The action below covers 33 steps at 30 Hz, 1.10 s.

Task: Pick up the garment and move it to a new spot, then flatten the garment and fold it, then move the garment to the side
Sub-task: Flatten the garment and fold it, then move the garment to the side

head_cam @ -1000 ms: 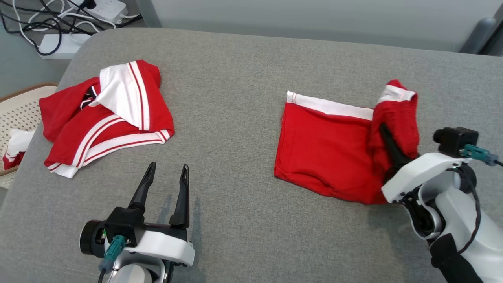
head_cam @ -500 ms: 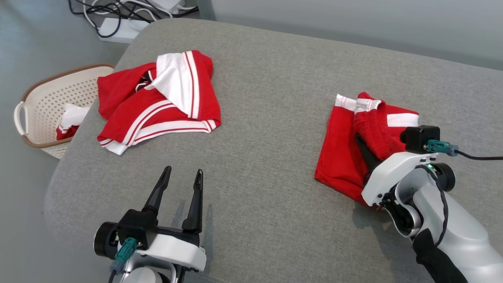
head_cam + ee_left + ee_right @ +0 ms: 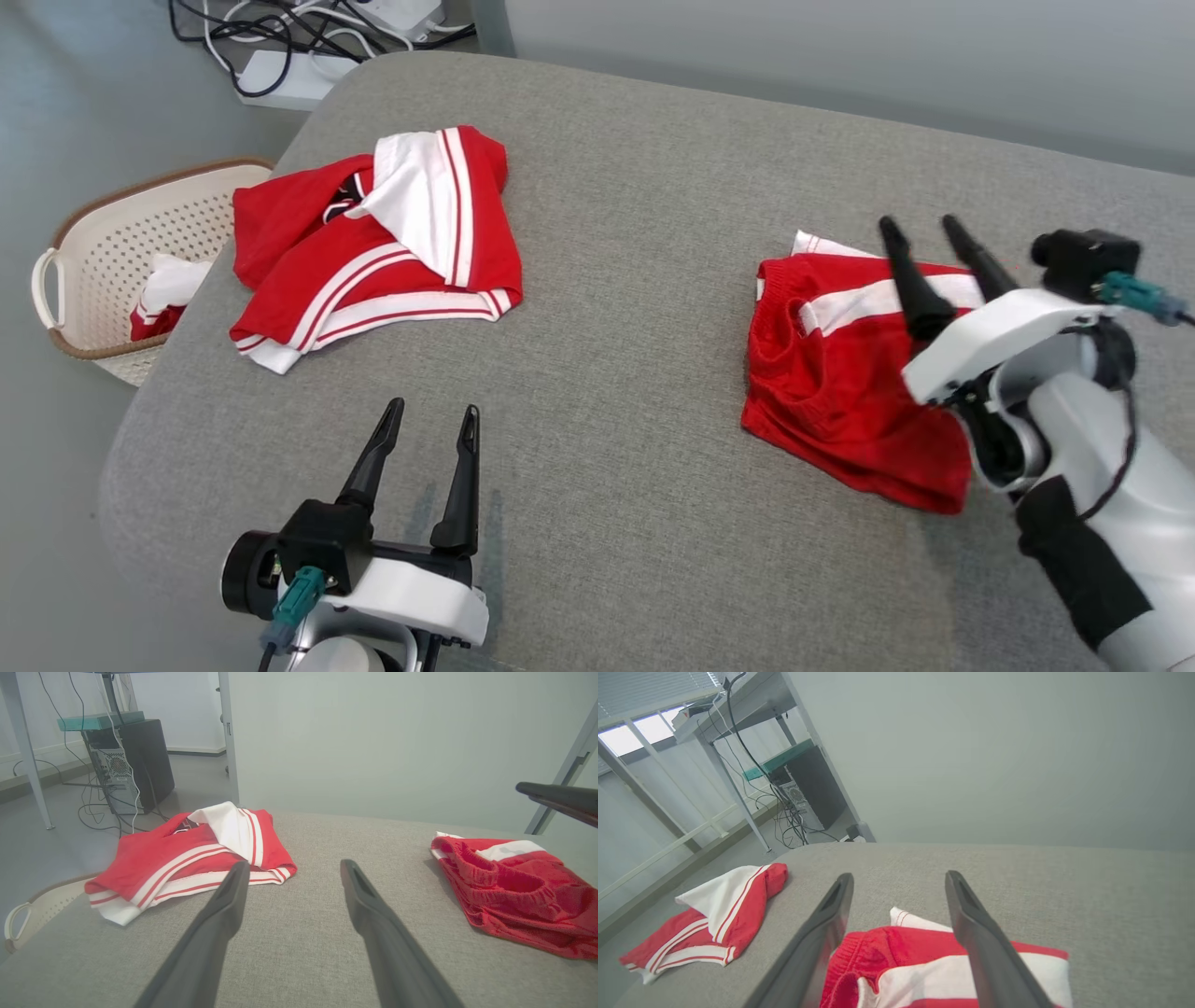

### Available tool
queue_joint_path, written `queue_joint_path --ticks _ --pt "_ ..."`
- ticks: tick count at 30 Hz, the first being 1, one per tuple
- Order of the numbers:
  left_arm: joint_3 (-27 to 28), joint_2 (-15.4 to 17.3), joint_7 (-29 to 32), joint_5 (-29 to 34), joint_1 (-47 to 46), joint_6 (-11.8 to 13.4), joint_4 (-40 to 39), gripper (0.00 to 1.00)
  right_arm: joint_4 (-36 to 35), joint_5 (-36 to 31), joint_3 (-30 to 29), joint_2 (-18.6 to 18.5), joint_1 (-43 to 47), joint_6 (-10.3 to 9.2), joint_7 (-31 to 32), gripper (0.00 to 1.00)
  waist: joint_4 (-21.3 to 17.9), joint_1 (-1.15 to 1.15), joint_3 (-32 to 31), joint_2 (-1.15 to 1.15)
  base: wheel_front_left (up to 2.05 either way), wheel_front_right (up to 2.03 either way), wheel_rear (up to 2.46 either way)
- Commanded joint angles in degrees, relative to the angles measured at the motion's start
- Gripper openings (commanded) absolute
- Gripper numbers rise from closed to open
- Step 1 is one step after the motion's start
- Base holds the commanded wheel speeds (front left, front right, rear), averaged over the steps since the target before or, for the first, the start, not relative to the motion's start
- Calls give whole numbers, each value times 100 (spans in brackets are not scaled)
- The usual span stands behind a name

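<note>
Since the earlier frame our right gripper (image 3: pixel 917 222) has let go of the red garment (image 3: pixel 840 392) and lifted, jaws wide apart above its far edge. The garment lies folded on the right of the grey cushion (image 3: pixel 635 187). Our left gripper (image 3: pixel 434 407), jaws also apart, hovers well to its left, and from that wrist we see the gathered waistband (image 3: pixel 490 868), while the right wrist view shows the white band (image 3: pixel 924 975) between its fingers.

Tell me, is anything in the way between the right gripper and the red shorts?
Nothing visible. The open right gripper hangs just above the shorts, with only air between them. The other red-and-white garment lies well off to the left on the grey cushion, and the left gripper is apart too.
</note>
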Motion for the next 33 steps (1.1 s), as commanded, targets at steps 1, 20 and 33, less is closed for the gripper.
queue_joint_path --ticks 1,20,33 --pt "188 36 -34 -18 -66 42 -158 100 -186 31 -61 -105 -122 24 -100 100 -100 0 -17 0 0 0 0" --pt "166 36 -34 74 -241 -3 -228 100 -63 808 -361 -208 1063 24 139 100 -194 0 211 0 0 0 0" --pt "170 36 -34 60 -240 3 -275 100 205 1000 -24 -78 841 24 163 0 -39 0 276 0 0 0 0"
